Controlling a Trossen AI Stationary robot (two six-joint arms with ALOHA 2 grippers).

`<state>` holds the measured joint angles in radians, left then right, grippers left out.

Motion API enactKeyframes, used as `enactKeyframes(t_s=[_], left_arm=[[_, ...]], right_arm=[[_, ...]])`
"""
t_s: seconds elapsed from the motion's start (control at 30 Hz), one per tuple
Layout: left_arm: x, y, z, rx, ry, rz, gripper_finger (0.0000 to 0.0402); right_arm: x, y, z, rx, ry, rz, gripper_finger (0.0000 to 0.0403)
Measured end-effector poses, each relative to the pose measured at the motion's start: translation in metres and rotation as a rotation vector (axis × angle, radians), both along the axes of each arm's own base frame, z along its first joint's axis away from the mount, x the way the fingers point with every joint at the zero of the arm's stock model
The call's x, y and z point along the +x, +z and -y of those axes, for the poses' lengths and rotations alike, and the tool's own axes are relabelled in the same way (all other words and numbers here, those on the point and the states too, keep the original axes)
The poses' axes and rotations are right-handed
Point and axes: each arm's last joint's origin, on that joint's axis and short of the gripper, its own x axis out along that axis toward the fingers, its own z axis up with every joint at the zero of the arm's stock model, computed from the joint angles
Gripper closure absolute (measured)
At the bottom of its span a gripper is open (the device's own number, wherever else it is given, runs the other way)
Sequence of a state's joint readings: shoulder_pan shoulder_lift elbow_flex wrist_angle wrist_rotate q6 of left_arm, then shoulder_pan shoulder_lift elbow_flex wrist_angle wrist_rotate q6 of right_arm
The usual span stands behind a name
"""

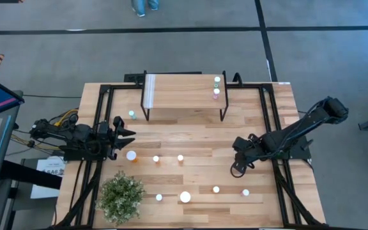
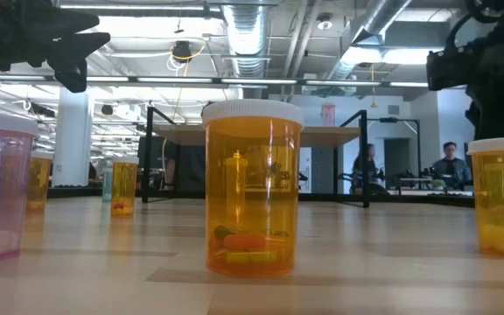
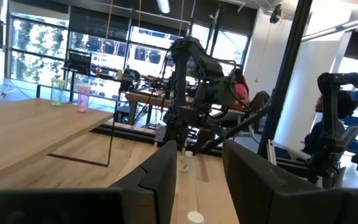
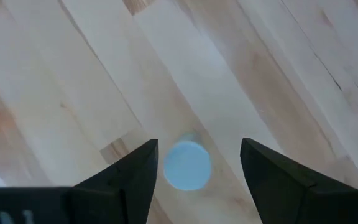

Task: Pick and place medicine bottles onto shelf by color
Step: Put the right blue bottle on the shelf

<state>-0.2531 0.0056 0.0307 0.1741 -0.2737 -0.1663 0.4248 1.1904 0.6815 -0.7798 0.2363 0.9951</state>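
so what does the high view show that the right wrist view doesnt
Only the high view shows the shelf with two bottles at its right end, the plant, the left gripper and the bottles scattered across the table. Only the right wrist view shows a white cap from above, between that gripper's open fingers. Both show the right gripper low over the wooden tabletop.

an open robotics lab or workshop: bare ceiling ducts (image 2: 245,35) and strip lights overhead, a grey concrete floor (image 1: 171,51) under the wooden table (image 1: 260,128), big windows (image 3: 36,43), people seated at desks (image 2: 449,166) behind, and another robot arm (image 3: 191,81) on a far bench.
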Motion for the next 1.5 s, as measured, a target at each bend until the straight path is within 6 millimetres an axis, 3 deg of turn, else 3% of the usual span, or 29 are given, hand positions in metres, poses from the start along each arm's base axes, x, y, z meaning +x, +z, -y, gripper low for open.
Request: enactKeyframes(t_s=[0.93,1.5], left_arm=[[0.000,0.000,0.000,-0.007,-0.001,0.000,0.0284],[0.000,0.000,0.000,-0.007,-0.004,0.000,0.0285]], right_arm=[[0.003,-0.011,-0.003,0.028,-0.024,-0.089,0.0156],[0.005,-0.016,-0.004,0.015,0.013,-0.117,0.0275]])
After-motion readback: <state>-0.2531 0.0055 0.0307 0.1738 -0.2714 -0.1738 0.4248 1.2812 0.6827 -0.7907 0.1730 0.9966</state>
